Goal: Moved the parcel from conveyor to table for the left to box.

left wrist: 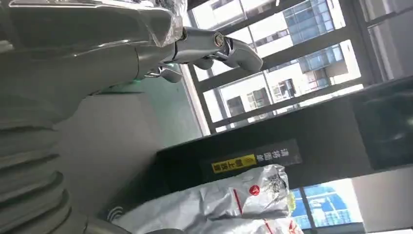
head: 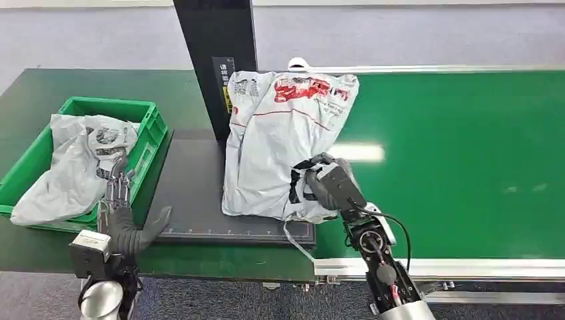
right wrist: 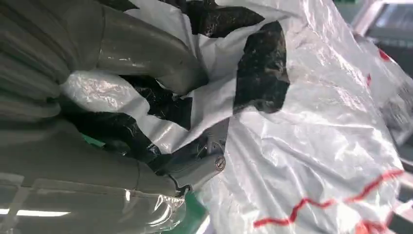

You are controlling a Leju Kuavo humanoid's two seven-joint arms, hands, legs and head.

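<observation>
A white plastic parcel with red print lies half on the dark table plate and half on the green conveyor. My right hand grips its near right corner, and in the right wrist view the fingers dig into the crumpled film of the parcel. My left hand hangs open near the table's front left, fingers spread, holding nothing. The left wrist view shows the left hand and the parcel beyond it.
A green crate at the left holds a grey bagged parcel. A black upright post stands behind the table plate, right beside the parcel. The conveyor's metal front rail runs along the near edge.
</observation>
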